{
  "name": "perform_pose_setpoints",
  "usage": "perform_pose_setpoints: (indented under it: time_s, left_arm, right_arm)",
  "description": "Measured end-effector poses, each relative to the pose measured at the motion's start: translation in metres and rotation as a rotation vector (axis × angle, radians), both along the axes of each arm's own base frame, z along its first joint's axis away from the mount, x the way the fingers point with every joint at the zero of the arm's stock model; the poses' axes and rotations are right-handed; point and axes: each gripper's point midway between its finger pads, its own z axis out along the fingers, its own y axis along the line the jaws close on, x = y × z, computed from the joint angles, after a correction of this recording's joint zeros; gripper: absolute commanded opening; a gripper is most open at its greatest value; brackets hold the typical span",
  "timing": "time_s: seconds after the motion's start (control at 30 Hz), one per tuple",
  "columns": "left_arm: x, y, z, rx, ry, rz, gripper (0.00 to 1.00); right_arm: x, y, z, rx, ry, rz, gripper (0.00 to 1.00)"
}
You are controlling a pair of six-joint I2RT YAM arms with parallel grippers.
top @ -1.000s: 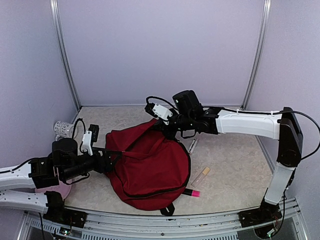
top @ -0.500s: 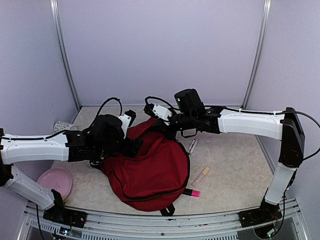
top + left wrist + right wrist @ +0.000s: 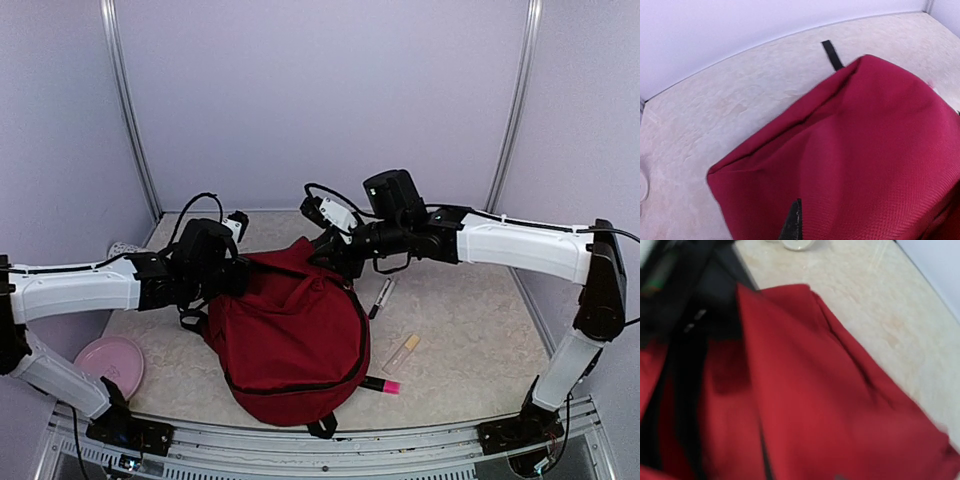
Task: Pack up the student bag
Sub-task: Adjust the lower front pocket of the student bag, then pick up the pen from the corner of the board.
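Note:
The student bag is a dark red backpack lying in the middle of the table, its top bunched up towards the back. My left gripper is at the bag's upper left edge. In the left wrist view one black fingertip presses into the red fabric, and the other is hidden by it, so the gripper is shut on the cloth. My right gripper is at the bag's top. Its wrist view is blurred and shows red fabric, dark parts and some of the table top, with no fingers visible.
A pink plate lies at the front left. A black pen, a beige strip and a pink marker lie to the right of the bag. A white object sits by the left wall.
My left arm swung from the front left up to the bag's upper left edge and shut there. My right gripper rose and shifted slightly right. The bag's top stands higher.

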Motion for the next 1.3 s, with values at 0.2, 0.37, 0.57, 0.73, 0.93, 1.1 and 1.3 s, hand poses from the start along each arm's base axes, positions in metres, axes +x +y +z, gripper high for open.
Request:
perform_pose_setpoints:
  time_s: [0.2, 0.37, 0.57, 0.73, 0.93, 1.1, 1.3]
  left_arm:
    - [0.019, 0.066, 0.024, -0.076, -0.02, 0.226, 0.0]
    - [0.008, 0.081, 0.046, -0.138, -0.044, 0.267, 0.0]
    - [-0.009, 0.084, 0.033, -0.152, 0.0, 0.28, 0.0]
    - [-0.018, 0.089, 0.027, -0.155, 0.019, 0.289, 0.0]
    - [-0.022, 0.093, 0.029, -0.154, 0.021, 0.294, 0.0]
    - [-0.024, 0.093, 0.028, -0.148, 0.026, 0.291, 0.0]
    - [-0.027, 0.085, 0.027, -0.144, 0.028, 0.264, 0.0]
  right_arm:
    - [-0.023, -0.045, 0.053, 0.096, 0.074, -0.124, 0.54]
    - [-0.047, -0.076, 0.014, 0.044, 0.244, -0.236, 0.71]
    - [-0.108, -0.085, -0.106, -0.262, 0.486, -0.278, 0.84]
    - [-0.138, -0.094, -0.163, -0.468, 0.562, -0.293, 0.84]
    - [-0.149, -0.115, -0.213, -0.684, 0.565, -0.336, 0.7]
    - [-0.147, -0.115, -0.22, -0.734, 0.534, -0.337, 0.3]
    - [-0.144, -0.116, -0.219, -0.746, 0.512, -0.349, 0.07]
